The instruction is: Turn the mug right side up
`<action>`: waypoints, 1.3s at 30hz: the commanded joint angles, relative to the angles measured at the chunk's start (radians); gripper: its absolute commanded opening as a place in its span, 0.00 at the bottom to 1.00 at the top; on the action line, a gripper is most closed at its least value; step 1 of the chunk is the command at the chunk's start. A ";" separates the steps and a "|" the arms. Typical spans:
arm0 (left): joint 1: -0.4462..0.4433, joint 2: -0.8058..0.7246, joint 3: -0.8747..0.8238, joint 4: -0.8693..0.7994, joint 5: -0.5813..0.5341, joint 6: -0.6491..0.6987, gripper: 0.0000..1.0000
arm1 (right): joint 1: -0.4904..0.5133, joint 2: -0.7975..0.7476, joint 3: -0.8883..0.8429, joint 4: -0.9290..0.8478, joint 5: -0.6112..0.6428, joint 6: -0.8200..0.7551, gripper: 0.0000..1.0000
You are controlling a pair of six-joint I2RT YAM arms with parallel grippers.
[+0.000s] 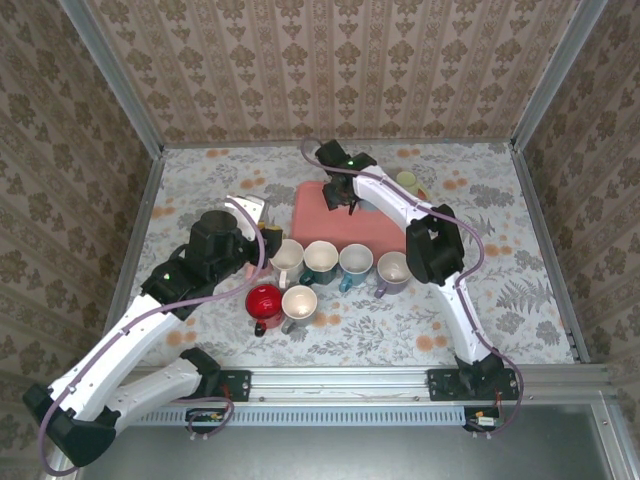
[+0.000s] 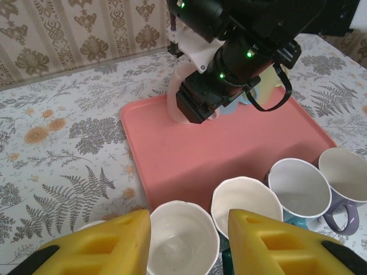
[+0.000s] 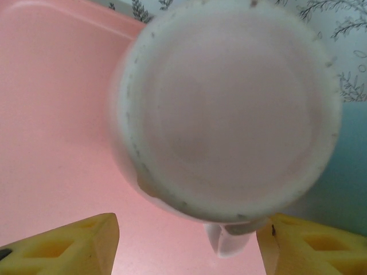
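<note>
Right tool (image 3: 186, 226): fingers spread wide, one on each side of the mug (image 3: 229, 109), not closed on it.
Left tool (image 2: 189, 217): partly open and holding nothing, hanging over the upright mugs at the near edge of the tray (image 2: 229, 149).
Mug position: on the pink tray, directly under the right tool, apparently base up.
Mug axis: vertical, in line with the tool's approach. The handle sticks out towards the tool's palm, closer to one finger than the other.
Nearer arm: the right, by a wide margin, so the grasp and flip look like its job.
Mug count: ten. That is this one, a row of four (image 1: 355, 262), a white one (image 1: 299, 300), a red one (image 1: 263, 298), a pink one, a blue one, and a pale one (image 1: 407, 182) behind the tray.
Trays: one.
Worktop (image 1: 520, 300): floral cloth.
</note>
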 commanded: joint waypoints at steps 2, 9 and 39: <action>0.002 -0.010 -0.012 0.025 -0.012 0.013 0.41 | -0.012 0.034 0.027 -0.011 0.006 0.017 0.62; 0.002 -0.009 -0.016 0.027 -0.020 0.014 0.41 | -0.040 0.058 0.040 -0.007 -0.004 0.024 0.47; 0.005 -0.008 0.004 0.044 0.109 0.032 0.61 | -0.032 -0.791 -0.617 0.533 -0.270 0.191 0.00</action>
